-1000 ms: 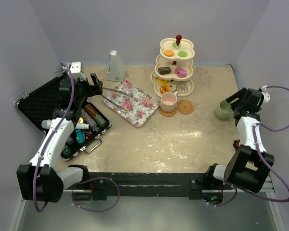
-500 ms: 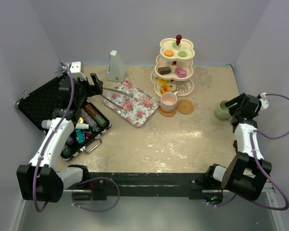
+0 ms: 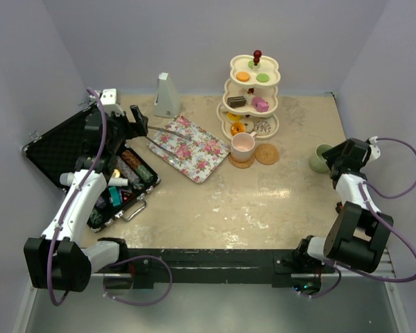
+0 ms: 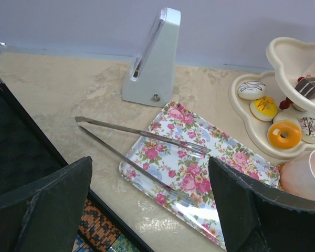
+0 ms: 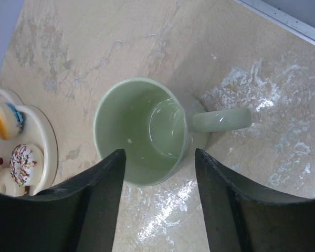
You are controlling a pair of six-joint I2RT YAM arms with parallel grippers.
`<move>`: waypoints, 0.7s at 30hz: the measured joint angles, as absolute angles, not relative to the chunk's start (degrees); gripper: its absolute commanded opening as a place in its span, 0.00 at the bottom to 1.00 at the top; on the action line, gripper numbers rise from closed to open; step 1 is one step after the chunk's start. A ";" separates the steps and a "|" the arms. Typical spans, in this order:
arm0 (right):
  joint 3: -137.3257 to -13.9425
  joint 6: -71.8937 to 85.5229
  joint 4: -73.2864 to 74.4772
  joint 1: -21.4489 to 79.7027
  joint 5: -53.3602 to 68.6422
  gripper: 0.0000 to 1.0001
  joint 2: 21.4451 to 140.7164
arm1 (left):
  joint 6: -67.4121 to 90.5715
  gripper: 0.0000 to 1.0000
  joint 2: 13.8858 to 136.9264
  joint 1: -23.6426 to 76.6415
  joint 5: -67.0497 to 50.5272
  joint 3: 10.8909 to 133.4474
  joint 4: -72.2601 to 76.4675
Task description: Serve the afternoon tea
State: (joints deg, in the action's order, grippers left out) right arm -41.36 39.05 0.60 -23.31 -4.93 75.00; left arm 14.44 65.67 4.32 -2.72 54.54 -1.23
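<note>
Judged step: grasping the green mug [image 5: 142,131] for transfer to the free woven coaster [image 3: 267,153].

Right gripper [image 5: 157,157]: about half open and closing, holding nothing, fingers to either side of the mug's near wall; contact not discernible. Mug: upright on the desk [image 3: 263,201], far right, well apart from the coasters, empty inside, handle pointing right in the wrist view, just beyond the right finger's tip.

Left gripper [image 4: 151,163]: spread wide, empty, hanging above the edge of the open black case [image 3: 55,149], facing metal tongs [image 4: 142,134] lying across a floral tray [image 4: 220,152].

Elsewhere: pink mug [image 3: 243,145] on its own coaster, next to the free one; three-tier stand [image 3: 230,69] behind them, toy macarons on the top tier, cakes on the middle, donuts on the bottom.

To do well:
- Lower until the fingers bracket the mug body below the rim, not just the lip.
- Keep the right finger clear of the handle, or rotate the wrist to close across the plain wall.
- Close gently; glazed-looking surface, probably slippery.
- Lift straight up, keep level, travel left.
- Set down centred on the free coaster without nudging the pink mug or the stand's bottom tier.

Writing: none legible. No brand or label visible on mug, tray or stand; items in the case too small to read.
</note>
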 measured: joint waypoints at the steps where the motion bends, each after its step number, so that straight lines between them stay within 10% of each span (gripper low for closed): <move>1: -41.01 39.05 0.01 -23.31 -4.89 0.54 75.09 | 14.44 0.96 65.67 4.32 -2.72 54.54 -1.26; 21: -43.11 31.44 -2.15 -23.29 -3.99 0.00 81.87 | 14.44 0.96 65.67 4.32 -2.70 54.54 -1.39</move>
State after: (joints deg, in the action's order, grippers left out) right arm -43.11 31.44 -2.15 -23.29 -3.99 81.87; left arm 14.44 65.67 4.32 -2.70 54.54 -1.39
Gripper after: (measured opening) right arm 0.044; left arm 0.963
